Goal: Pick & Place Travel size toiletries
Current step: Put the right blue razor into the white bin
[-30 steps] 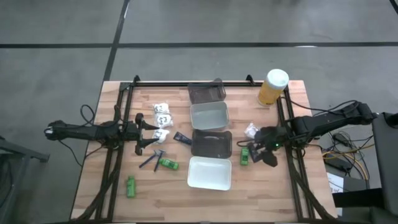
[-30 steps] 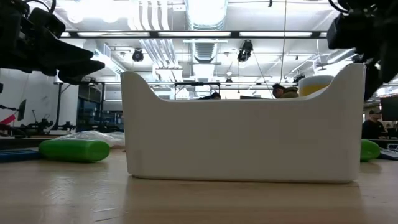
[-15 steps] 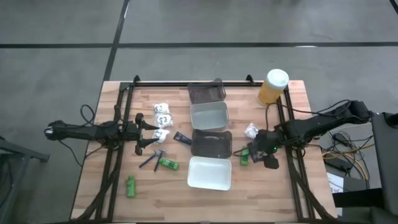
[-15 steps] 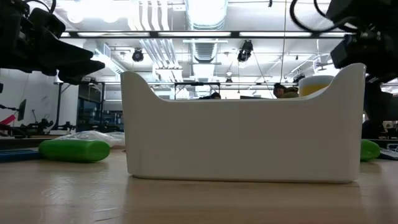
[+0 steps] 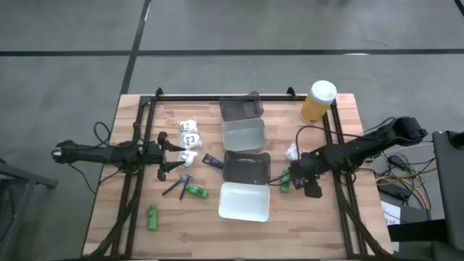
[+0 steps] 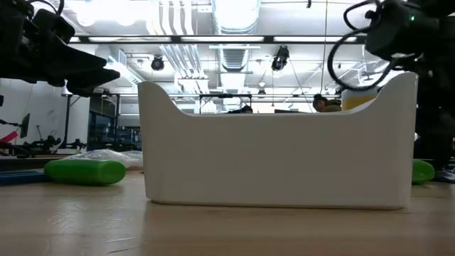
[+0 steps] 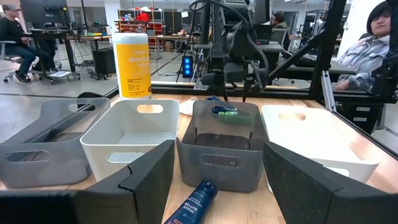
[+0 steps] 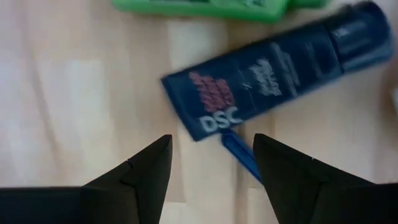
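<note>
My right gripper (image 5: 293, 177) (image 8: 211, 140) is open and hovers over the items right of the trays. Below it lie a dark blue tube (image 8: 273, 68), a green bottle (image 8: 205, 7) (image 5: 285, 183) and a slim blue stick (image 8: 242, 155); a white packet (image 5: 292, 152) lies just beyond. My left gripper (image 5: 190, 161) (image 7: 217, 146) is open, left of the trays, with another dark tube (image 5: 212, 161) (image 7: 193, 204) flat in front of it. White packets (image 5: 190, 129), dark razor sticks (image 5: 177, 185) and two green bottles (image 5: 196, 191) (image 5: 152, 217) lie on the left half.
A column of trays runs down the table's middle: dark grey (image 5: 241, 109), light grey (image 5: 244, 135), dark grey (image 5: 246, 167) and white (image 5: 244, 201). The yellow white-capped container (image 5: 317, 101) stands at the far right corner. People sit in the room beyond the table.
My right gripper has moved down toward the table and now stands over the green bottle and dark tube on the right. Nothing on the table has shifted.
</note>
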Controlling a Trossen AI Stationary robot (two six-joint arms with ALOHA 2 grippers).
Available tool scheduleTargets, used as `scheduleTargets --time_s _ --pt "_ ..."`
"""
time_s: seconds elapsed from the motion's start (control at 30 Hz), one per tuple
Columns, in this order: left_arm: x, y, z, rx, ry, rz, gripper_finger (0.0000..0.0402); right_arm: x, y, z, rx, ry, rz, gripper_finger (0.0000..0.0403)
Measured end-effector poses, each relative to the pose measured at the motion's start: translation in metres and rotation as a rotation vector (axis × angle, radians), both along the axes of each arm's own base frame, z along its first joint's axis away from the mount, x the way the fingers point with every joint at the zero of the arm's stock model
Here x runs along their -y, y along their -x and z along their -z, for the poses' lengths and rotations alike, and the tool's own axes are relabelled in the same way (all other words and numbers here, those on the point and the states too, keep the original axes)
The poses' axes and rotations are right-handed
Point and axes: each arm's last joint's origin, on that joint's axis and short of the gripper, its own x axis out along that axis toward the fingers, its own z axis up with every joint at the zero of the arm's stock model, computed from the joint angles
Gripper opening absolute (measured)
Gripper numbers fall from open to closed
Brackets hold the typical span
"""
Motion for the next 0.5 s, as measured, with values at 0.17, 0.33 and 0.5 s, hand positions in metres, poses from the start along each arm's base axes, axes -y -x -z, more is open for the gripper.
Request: scheduleTargets --time_s 0.17,0.33,0.5 --pt "0.0 0.0 0.0 0.0 0.0 0.0 0.025 0.003 0.002 0.005 -0.056 0.08 0.055 0.0211" --pt "0.0 0.0 0.0 0.0 0.0 0.0 0.025 0.003 0.001 0.01 -0.082 0.101 0.055 0.0201" --pt "0.0 0.0 0.0 0.003 0.0 -0.001 0.025 0.002 -0.001 0.017 -0.13 0.112 0.05 0.0187"
